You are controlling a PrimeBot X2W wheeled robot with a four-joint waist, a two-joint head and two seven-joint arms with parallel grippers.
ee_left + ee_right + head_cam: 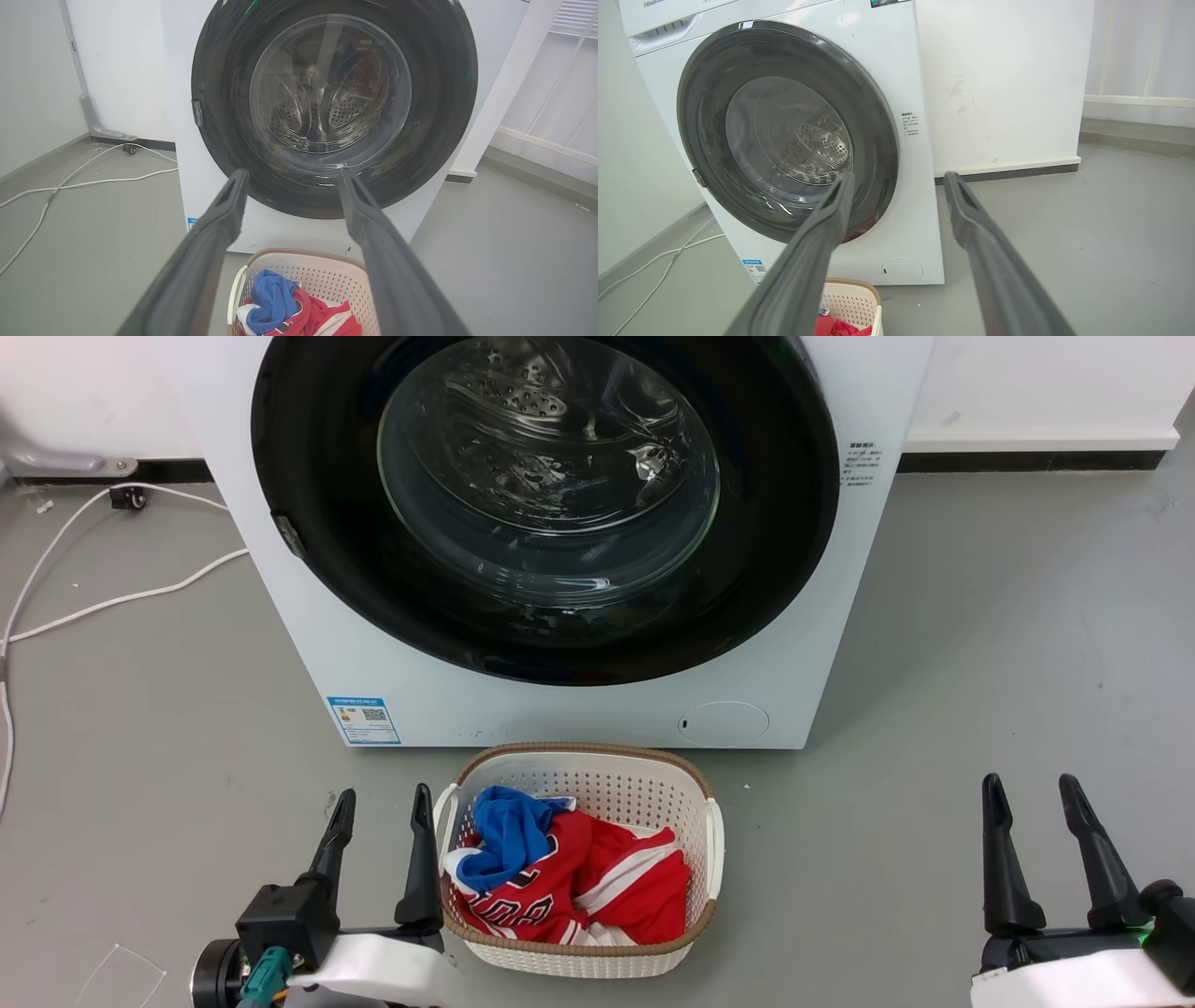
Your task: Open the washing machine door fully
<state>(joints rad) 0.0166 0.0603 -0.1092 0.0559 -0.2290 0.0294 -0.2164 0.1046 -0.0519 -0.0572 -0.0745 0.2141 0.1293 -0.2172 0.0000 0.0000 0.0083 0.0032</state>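
The white washing machine (579, 709) (205, 205) (920, 186) stands straight ahead on the grey floor. Its round glossy black washing machine door (775, 523) (439, 102) (705, 112) lies flat against the front, with the drum visible through the glass window. A small latch tab (288, 535) (197, 113) (697, 178) sits on the door's left rim. My left gripper (383, 805) (289, 179) is open at the lower left, well short of the door. At the lower right my right gripper (1030, 791) (899, 179) is open too, with nothing between its fingers.
A white laundry basket (579, 775) (317, 266) (852, 298) with red and blue clothes sits on the floor directly before the machine, beside my left gripper. White cables (112, 602) (84, 182) trail over the floor at the left. A white wall (1004, 79) stands to the machine's right.
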